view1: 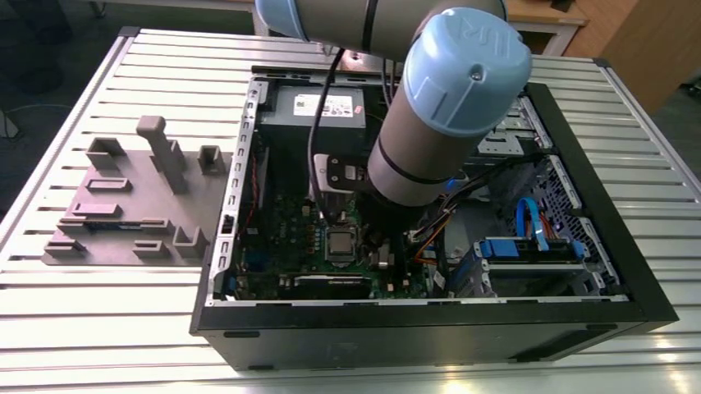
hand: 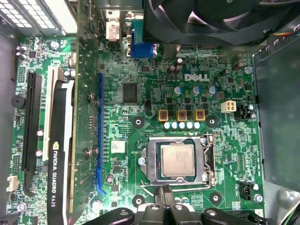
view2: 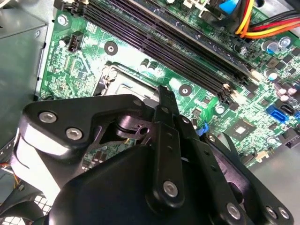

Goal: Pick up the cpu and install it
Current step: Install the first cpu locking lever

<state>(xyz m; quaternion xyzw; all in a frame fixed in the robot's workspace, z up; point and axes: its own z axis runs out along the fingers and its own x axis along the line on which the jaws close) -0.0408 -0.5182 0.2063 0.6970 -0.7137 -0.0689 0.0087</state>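
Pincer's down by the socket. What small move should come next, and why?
Probably lift the pincer straight up: the cpu already lies flat inside the socket frame, and the pincer sits just off the frame's edge, not over the chip.

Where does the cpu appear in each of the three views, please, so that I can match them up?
Exterior view: the cpu lies on the green motherboard, just below the arm.
First wrist view: it sits inside the socket frame, above the gripper.
Second wrist view: I cannot make it out behind the gripper.
Shared landmark: the green motherboard.
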